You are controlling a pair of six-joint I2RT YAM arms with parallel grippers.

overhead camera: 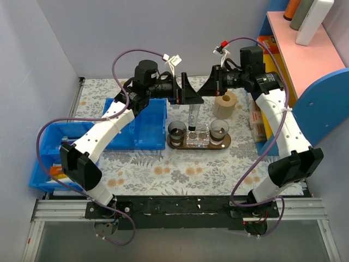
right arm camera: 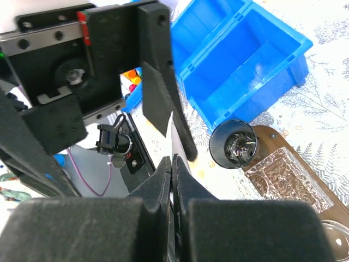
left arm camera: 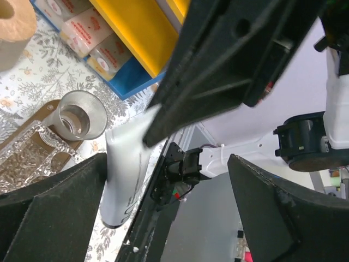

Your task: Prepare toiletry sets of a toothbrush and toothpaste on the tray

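Note:
A silver-white toothpaste tube (overhead camera: 192,117) with dark lettering hangs cap down over the brown wooden tray (overhead camera: 199,147). My right gripper (overhead camera: 198,98) is shut on its flat top end; in the right wrist view the gripper (right arm camera: 172,161) pinches the thin edge. My left gripper (overhead camera: 187,90) stands open just left of the tube. In the left wrist view the tube (left arm camera: 125,174) is by the left finger of my left gripper (left arm camera: 169,218), with the jaws wide apart. On the tray stand a dark cup, a clear cup and a clear dish (overhead camera: 197,136). The toothbrush is out of view.
A blue bin (overhead camera: 139,123) sits left of the tray and another (overhead camera: 49,158) at the table's left edge. A paper roll (overhead camera: 224,105) stands behind the tray. Boxes (overhead camera: 259,123) and a pink and blue shelf (overhead camera: 316,65) fill the right side.

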